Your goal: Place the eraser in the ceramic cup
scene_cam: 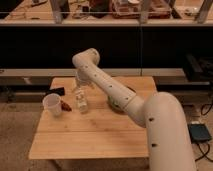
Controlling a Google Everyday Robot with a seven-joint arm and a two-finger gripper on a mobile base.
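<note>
- Black eraser is lying on the wooden worktop, at one o'clock from the ceramic cup, apart from it.
- Gripper is hanging at three o'clock from that cup; its jaws are partly open.

arm: cream-white, thick rounded tubes | small dark dots | gripper: pale, above table

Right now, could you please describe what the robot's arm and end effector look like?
The arm is off-white, built of thick, smooth, rounded tubular segments narrowing toward the wrist, with small dark dots along its sides. No loose cables show. The end effector is pale and slimmer, above the wooden table beside the ceramic cup.
</note>
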